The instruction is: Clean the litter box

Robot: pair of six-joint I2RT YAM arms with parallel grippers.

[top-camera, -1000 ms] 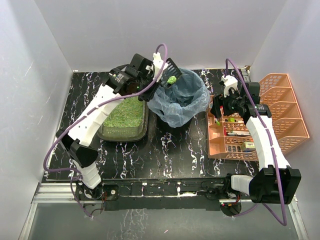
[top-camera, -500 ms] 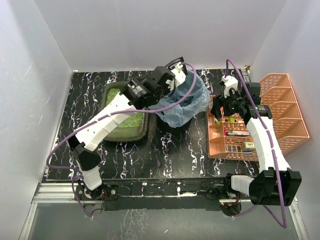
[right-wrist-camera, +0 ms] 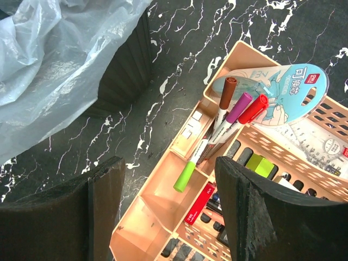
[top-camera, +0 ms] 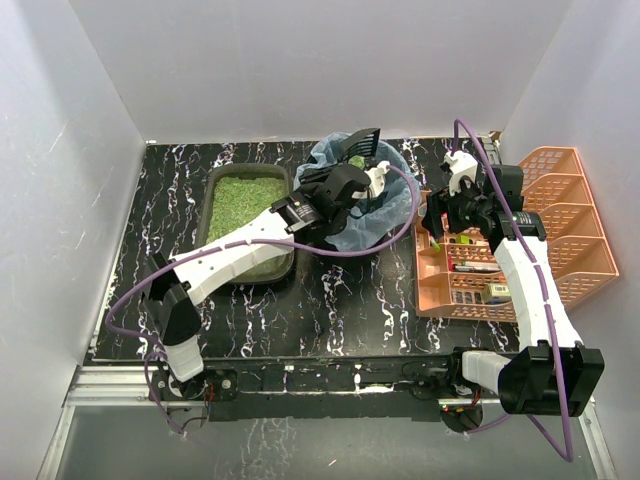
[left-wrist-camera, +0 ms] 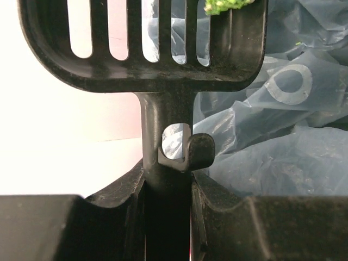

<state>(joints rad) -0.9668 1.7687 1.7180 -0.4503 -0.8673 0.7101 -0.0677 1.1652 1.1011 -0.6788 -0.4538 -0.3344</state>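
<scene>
- Holding the scoop in my left gripper, with the jaws clamped tight on its black handle. Where does the head sit from above?
- I see the slatted head over the far rim of the bin, the round one lined with a blue bag. A green clump lies on the slats at one corner.
- And the litter box?
- It's on the table, far left, just beside the bin. It is a dark green tray with green litter spread across its floor. My left arm reaches across its near left corner.
- What about the right side?
- My right gripper hangs with the jaws wide and nothing between them, above the left end of the orange organiser, which stands right of the bin. On that wrist camera I see markers with brown, purple and red caps lying together in one compartment. The bin's dark wall and the bag fill the left of that view. I cannot tell whether bin and organiser touch.
</scene>
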